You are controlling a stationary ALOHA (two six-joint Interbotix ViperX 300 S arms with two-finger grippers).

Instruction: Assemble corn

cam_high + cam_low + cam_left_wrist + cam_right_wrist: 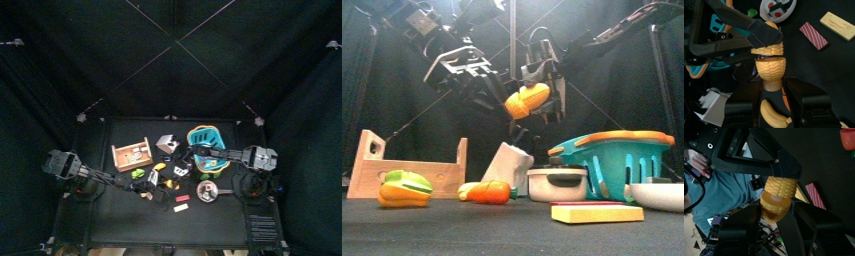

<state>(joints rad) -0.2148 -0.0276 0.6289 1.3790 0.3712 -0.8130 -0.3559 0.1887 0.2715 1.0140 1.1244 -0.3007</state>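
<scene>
Counted on and above the table

Two corn halves [528, 100] held together in the air, two grippers; one wooden box [402, 163], one teal basket [613, 158], one banana [771, 114].

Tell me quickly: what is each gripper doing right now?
Left gripper: closed on one end of the corn.
Right gripper: closed on the corn's other end, held up above the table.

Dim pen, soft wrist-view blur
</scene>
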